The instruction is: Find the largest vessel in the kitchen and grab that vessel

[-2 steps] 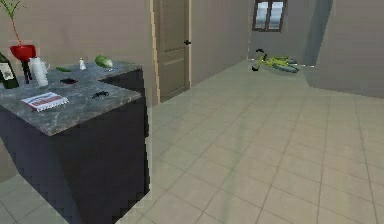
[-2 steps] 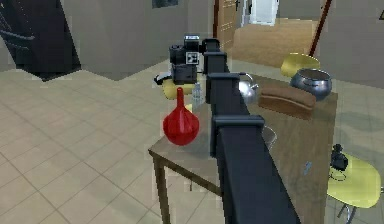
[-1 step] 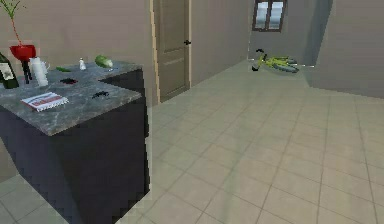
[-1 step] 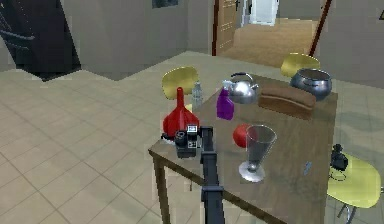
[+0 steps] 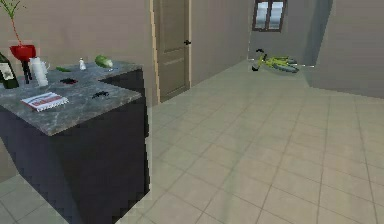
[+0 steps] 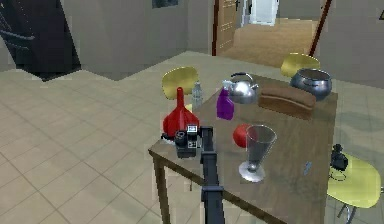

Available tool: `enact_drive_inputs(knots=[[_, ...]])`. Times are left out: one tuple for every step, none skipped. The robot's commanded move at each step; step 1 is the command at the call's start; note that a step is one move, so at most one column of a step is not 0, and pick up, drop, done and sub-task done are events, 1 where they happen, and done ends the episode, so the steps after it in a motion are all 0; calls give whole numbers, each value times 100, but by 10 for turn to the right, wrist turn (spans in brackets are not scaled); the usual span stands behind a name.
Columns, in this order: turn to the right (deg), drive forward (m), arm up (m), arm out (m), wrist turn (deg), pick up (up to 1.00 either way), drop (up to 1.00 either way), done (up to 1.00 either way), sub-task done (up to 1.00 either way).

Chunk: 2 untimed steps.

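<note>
On a wooden table (image 6: 300,160) stand several vessels: a red flask-shaped vase (image 6: 179,116), a silver kettle (image 6: 243,88), a silver bowl (image 6: 313,83) and a tall clear goblet (image 6: 257,153). The arm (image 6: 212,190) rises from the bottom edge to the table's near left corner. My gripper (image 6: 181,143) sits right at the foot of the red vase. I cannot tell whether it holds anything. In the forward view a dark counter (image 5: 80,140) carries a white jug (image 5: 38,71), a dark bottle (image 5: 7,72) and a red pot (image 5: 21,51) with a plant.
A purple spray bottle (image 6: 225,103), a red apple (image 6: 241,135), a brown loaf (image 6: 285,101) and a small bottle (image 6: 197,92) share the table. Yellow chairs (image 6: 180,80) (image 6: 354,185) stand around it. Ahead lie tiled floor (image 5: 260,150), a closed door (image 5: 172,50) and a yellow-green object (image 5: 273,63).
</note>
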Motion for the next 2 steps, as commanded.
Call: enact_drive_inputs(knots=[[0, 0, 10, 0, 0, 0, 0, 0, 0], [0, 0, 0, 0, 0, 0, 0, 100, 0]])
